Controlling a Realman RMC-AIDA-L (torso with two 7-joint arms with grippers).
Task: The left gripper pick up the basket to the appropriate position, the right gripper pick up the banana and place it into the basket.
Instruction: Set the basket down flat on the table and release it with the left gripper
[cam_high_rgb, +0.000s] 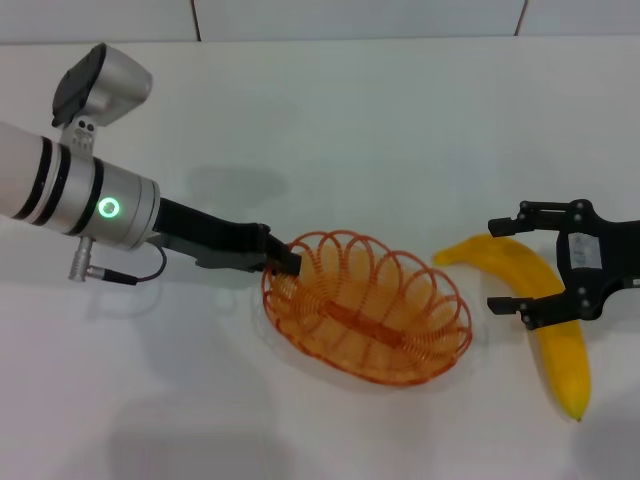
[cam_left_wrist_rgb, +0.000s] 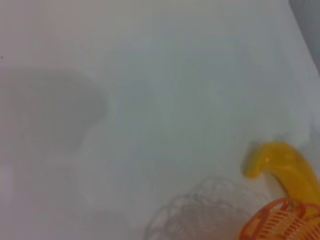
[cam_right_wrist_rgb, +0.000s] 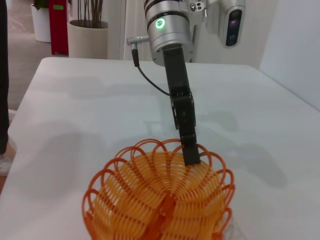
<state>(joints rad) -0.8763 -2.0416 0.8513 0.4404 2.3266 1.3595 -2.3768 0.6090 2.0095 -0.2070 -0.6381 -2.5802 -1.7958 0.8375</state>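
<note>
Head view: oval orange wire basket with looped scalloped rim (cam_high_rgb: 366, 306) is held just above the white table (cam_high_rgb: 400, 130), roughly centre. Black two-fingered left gripper (cam_high_rgb: 288, 262), on a silver-white cylindrical arm with black bands and a green ring light (cam_high_rgb: 75, 190), reaches in from the robot's left; its fingertips meet the basket's rim at the left end, closed narrowly on the wire loops. Smooth bright-yellow curved banana (cam_high_rgb: 545, 320) lies on the table just beside the basket, on the robot's right, its tapered stem end pointing toward the basket. Black two-fingered right gripper with white sticker (cam_high_rgb: 515, 265) stands over the banana's middle, jaws spread wide; both fingers hover above the fruit, so the banana lies beneath them, not clamped.

Left wrist view: white table surface fills most of the picture. Part of the orange basket rim (cam_left_wrist_rgb: 280, 222) shows at one corner, with the yellow banana's stem end (cam_left_wrist_rgb: 282, 165) just behind it. Own fingers are not seen.

Right wrist view: basket (cam_right_wrist_rgb: 160, 200) is close in front, open side up. Left gripper (cam_right_wrist_rgb: 190, 152) comes down from the far side, its tip pinched on the far rim loops. Banana is out of sight.
</note>
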